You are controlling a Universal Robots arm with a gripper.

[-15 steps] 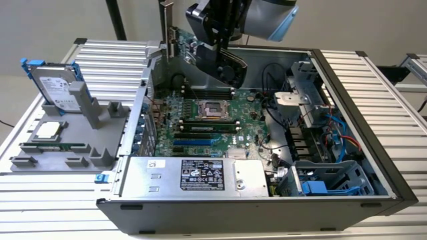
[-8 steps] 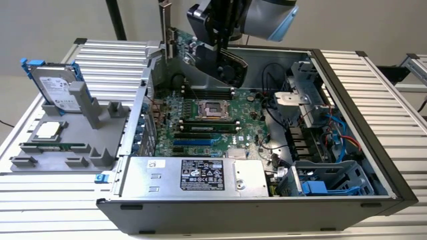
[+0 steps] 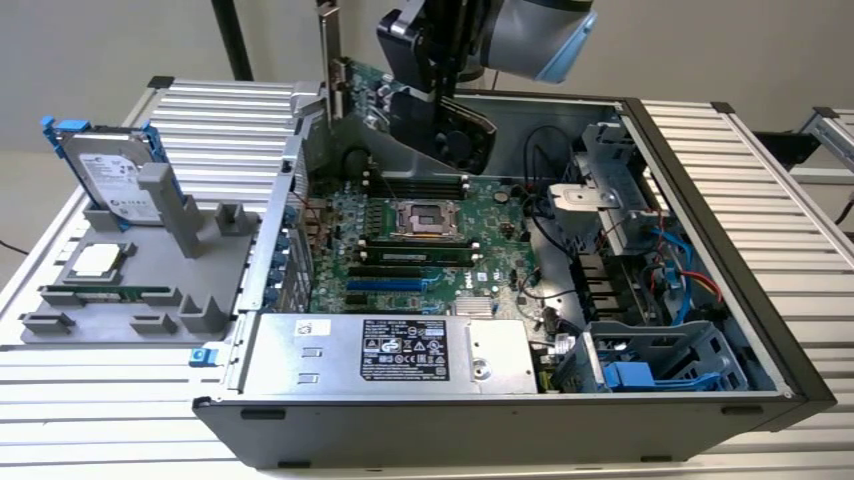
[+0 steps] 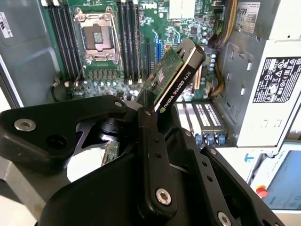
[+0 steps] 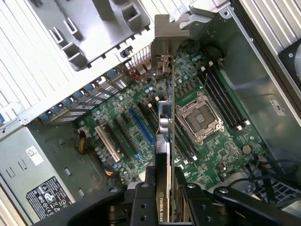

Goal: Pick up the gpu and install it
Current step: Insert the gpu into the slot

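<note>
My gripper [image 3: 442, 88] is shut on the gpu [image 3: 400, 110], a green card with a black cooler block and fan. I hold it in the air over the far end of the open computer case [image 3: 747, 300], with its silver end bracket [image 3: 327, 45] sticking up. In the first wrist view the gpu [image 5: 164, 117] is seen edge-on above the motherboard [image 5: 221, 146], with the bracket [image 5: 164, 40] towards the case's rear wall. The gripper [image 5: 163, 190] clamps its middle. In the second wrist view the gpu [image 4: 176, 77] slants up out of the black fingers [image 4: 149, 127].
The motherboard [image 3: 400, 240] carries an open processor socket [image 3: 424, 213], memory slots and a blue expansion slot [image 5: 141, 125]. A power supply [image 3: 387, 350] fills the case's near end, with drive cages [image 3: 654, 360] and cables alongside. A grey fixture [image 3: 120, 310] beside the case holds a hard drive [image 3: 114, 175].
</note>
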